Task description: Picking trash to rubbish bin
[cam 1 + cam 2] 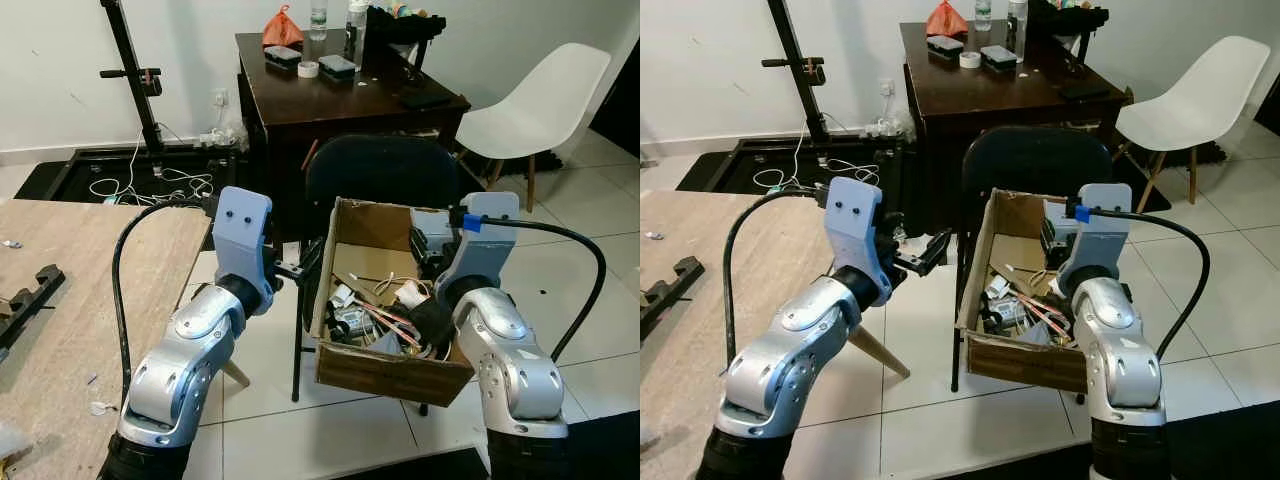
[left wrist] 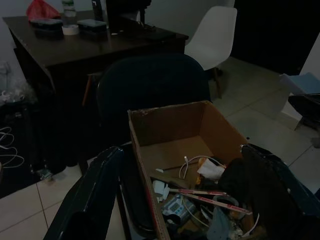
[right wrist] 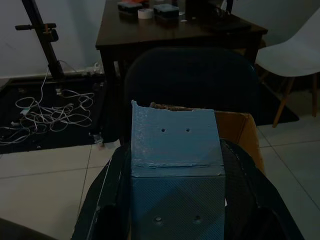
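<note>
One cardboard box (image 1: pixel 372 300) serves as the rubbish bin here, resting on the seat of a dark office chair (image 1: pixel 385 170) in front of the robot, and the trash lies loose inside it. The box holds thin white cables, a few flat sticks, a pale crumpled wrapper, small packets and a dark soft lump toward its right wall. All of this looks light and mostly limp, so a pinch on a bunched or stiff part, such as a stick's middle or a wrapper's fold, should hold better than a grab at a trailing cable. The box itself seems light but floppy, with an open top and a ragged rear rim; it would best be steadied by its side walls. The left tool (image 1: pixel 921 254) hovers just beside the box's left wall, its two black fingers spread apart and holding nothing. The right tool (image 1: pixel 432 262) reaches over the box's right side, above the dark lump; its fingers are spread apart. Behind the chair stands a dark wooden tabletop (image 1: pixel 340 95) carrying bottles and small items.
</note>
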### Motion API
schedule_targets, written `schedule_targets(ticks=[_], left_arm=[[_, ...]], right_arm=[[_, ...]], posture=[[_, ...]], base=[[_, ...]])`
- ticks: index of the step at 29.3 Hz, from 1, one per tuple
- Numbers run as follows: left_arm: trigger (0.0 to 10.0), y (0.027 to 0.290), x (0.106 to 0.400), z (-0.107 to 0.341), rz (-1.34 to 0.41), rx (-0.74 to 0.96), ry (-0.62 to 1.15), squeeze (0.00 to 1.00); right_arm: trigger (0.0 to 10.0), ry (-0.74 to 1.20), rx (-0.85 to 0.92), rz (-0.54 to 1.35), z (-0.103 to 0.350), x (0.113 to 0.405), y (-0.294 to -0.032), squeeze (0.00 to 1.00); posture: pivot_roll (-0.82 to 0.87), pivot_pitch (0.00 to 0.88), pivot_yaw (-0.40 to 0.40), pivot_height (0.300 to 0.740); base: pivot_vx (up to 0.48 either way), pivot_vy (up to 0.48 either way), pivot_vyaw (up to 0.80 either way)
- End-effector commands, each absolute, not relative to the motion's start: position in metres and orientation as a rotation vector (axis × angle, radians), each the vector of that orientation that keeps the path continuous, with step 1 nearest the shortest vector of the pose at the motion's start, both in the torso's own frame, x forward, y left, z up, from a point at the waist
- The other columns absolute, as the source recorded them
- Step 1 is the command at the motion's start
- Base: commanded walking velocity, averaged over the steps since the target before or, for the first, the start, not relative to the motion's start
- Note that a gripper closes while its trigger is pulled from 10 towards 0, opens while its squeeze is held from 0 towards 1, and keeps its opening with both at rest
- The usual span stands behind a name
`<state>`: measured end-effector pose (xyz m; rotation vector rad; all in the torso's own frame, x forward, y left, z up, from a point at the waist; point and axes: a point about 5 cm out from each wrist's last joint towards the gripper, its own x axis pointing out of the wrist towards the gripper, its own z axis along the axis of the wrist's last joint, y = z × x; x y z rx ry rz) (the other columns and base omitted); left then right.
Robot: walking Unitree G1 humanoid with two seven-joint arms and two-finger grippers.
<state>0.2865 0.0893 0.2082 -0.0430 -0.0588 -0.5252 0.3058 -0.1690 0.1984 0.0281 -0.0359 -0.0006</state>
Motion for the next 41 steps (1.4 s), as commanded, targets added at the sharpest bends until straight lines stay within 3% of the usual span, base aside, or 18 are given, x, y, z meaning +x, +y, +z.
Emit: schedule_targets(ticks=[1, 14, 20, 30, 41], left_arm=[[10.0, 0.0884, 0.2866, 0.2068, -0.533, -0.014, -0.046, 0.0], [10.0, 0.0891, 0.2852, 0.207, -0.533, -0.04, -0.039, 0.0], [10.0, 0.0924, 0.2881, 0.2064, -0.517, -0.042, -0.021, 0.0], [10.0, 0.0942, 0.291, 0.2085, -0.515, -0.06, -0.02, 0.0], [10.0, 0.0893, 0.2901, 0.2106, -0.533, -0.029, -0.044, 0.0]], right_arm=[[10.0, -0.023, 0.029, 0.005, 0.1978, 0.3028, -0.1689, 0.0], [10.0, -0.006, 0.027, 0.01, 0.1955, 0.301, -0.1677, 0.0], [10.0, -0.001, 0.026, 0.012, 0.1956, 0.3005, -0.1674, 0.0], [10.0, 0.005, 0.027, 0.01, 0.1951, 0.2997, -0.1673, 0.0], [10.0, -0.009, 0.031, 0.005, 0.1957, 0.2991, -0.1704, 0.0]], posture=[[0.15, 0.053, 0.042, 0.74], [0.16, 0.056, 0.037, 0.74], [0.16, 0.059, 0.034, 0.74], [0.15, 0.066, 0.036, 0.74], [0.15, 0.072, 0.038, 0.74]], base=[[0.0, -0.401, 0.0], [0.0, -0.4, 0.0], [0.0, 0.0, 0.0], [0.0, 0.48, 0.0], [0.0, 0.0, 0.0]])
